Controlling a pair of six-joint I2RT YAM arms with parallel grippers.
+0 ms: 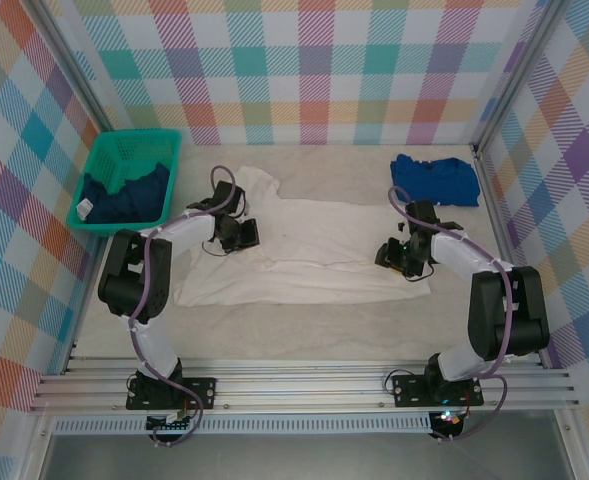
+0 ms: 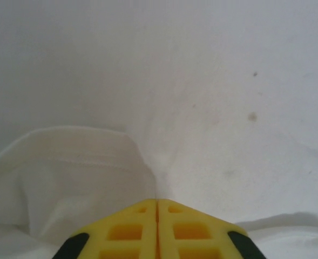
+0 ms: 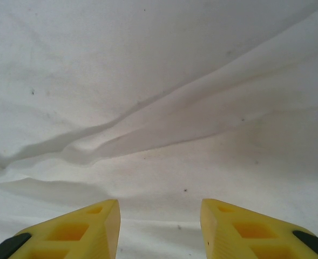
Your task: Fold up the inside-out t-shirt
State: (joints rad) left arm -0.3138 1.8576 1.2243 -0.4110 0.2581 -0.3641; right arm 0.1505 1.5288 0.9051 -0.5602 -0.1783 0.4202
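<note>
The large white cotton short-sleeved t-shirt point(image 1: 314, 250) lies spread flat across the middle of the pale table point(image 1: 324, 330), running from nine o'clock to three o'clock. I judge this an early step: taking hold of both ends for the first fold.

My left gripper point(image 2: 157, 202) is at the shirt's nine o'clock end. Its yellow fingers are pressed together, and a raised hemmed flap runs right up to their tips, so I take it to be pinched on the cloth. My right gripper point(image 3: 159, 204) hangs at the three o'clock end with its fingers spread apart over wrinkled fabric, gripping nothing.

Next the right needs to settle onto the cloth and pinch an edge, so both ends can lift together.

A green plastic basket point(image 1: 134, 150) holding a dark navy garment point(image 1: 124, 198) sits at ten o'clock, and a bright blue folded shirt point(image 1: 434, 180) at two o'clock lies just beyond the white shirt's far corner and could snag in a sweep.
</note>
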